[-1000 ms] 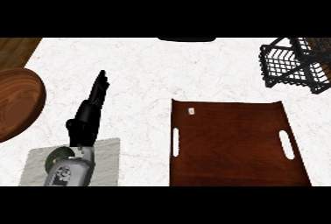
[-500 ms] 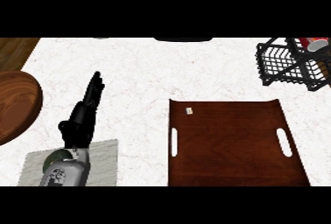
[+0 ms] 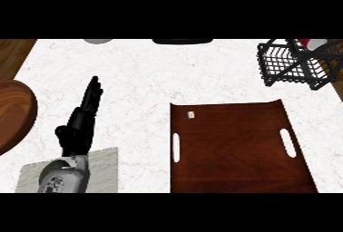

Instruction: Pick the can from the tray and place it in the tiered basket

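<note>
The brown tray (image 3: 234, 149) lies at the lower right of the counter and holds only a small white mark (image 3: 190, 115). A black wire tiered basket (image 3: 295, 68) stands at the top right. A red and white thing (image 3: 313, 43), which looks like the can, shows inside the basket at its upper edge, mostly hidden by the wires and the view's border. My left hand (image 3: 77, 131) rests left of the tray, open, its fingers straight and pointing away from me. My right hand is nowhere in the view.
A round wooden plate (image 3: 13, 113) sits at the left edge. A pale mat (image 3: 104, 158) lies under my left forearm. A dark object (image 3: 182, 41) and a grey one (image 3: 98, 41) touch the counter's far edge.
The red and white thing still shows in the basket. The basket now shows a little further left. My left hand stayed open, nearly where it was.
</note>
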